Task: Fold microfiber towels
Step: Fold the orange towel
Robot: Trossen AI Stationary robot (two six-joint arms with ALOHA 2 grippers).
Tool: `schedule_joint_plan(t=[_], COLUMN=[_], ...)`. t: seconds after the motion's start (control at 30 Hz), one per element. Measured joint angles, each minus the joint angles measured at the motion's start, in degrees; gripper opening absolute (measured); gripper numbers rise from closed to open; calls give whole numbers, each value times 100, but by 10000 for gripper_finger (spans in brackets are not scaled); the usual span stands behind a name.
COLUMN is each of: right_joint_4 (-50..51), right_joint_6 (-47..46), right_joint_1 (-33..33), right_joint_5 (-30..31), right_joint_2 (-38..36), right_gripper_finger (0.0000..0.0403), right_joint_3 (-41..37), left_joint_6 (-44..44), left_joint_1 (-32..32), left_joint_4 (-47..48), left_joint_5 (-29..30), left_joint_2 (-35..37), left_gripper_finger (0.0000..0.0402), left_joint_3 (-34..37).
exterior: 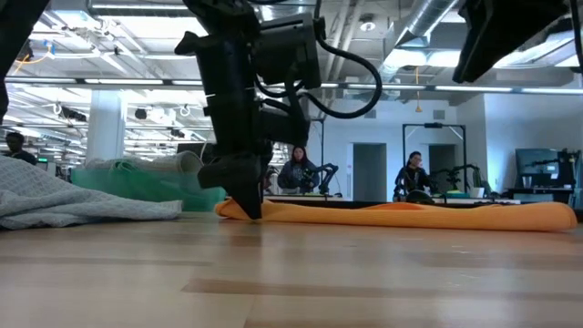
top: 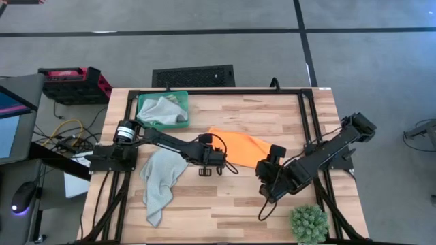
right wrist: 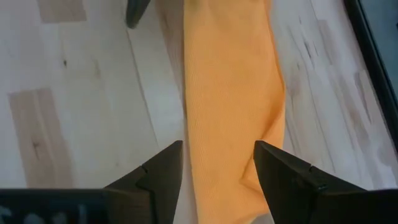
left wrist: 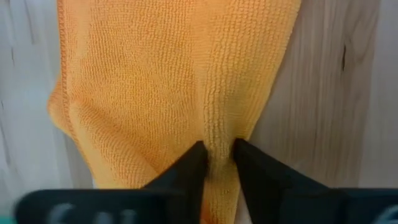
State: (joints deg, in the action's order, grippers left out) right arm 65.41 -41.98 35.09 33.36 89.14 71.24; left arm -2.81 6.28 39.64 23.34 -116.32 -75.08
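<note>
The orange towel [top: 240, 144] lies stretched out flat in the middle of the table, seen as a long low band in the low view [exterior: 410, 215]. My left gripper [left wrist: 217, 152] is down at its left end [exterior: 246, 208], closing on a ridge of the cloth. My right gripper [right wrist: 217, 158] hangs open above the towel's right end [top: 269, 173], clear of it. A pale grey towel [top: 160, 182] lies crumpled on the table's left near part. Another grey towel [top: 163, 109] sits in the green tray [top: 143, 101]. My left gripper is closing on a raised ridge of the orange towel [left wrist: 217, 130] between its two fingertips, close to the towel's left end. The fingers come from above, slanting down. The cloth bunches up between them, and the rest of the towel lies on the table.
A spiky green plant ball [top: 308, 223] stands at the near right corner. The green tray sits at the far left. Bare wood lies between the grey towel and my right arm. People sit in the room beyond the table [exterior: 296, 171].
</note>
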Motion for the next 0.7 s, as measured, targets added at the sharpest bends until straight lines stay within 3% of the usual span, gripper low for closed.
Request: schedule_joint_plan(t=[0.17, 0.43, 0.7], right_joint_4=[226, 1211, 1082], right_joint_6=[-23, -1317, -1655], right_joint_1=[175, 594, 792], right_joint_5=[54, 607, 774], right_joint_2=[0, -55, -300], right_gripper_finger=[221, 221, 221], right_joint_3=[0, -2, -2], left_joint_6=[-262, -603, -205], left_joint_1=[-2, 92, 100], left_joint_4=[321, 1085, 1352], left_joint_5=[18, 344, 594], left_joint_2=[-10, -23, -27], left_gripper_finger=[11, 3, 2], left_joint_3=[4, -27, -721])
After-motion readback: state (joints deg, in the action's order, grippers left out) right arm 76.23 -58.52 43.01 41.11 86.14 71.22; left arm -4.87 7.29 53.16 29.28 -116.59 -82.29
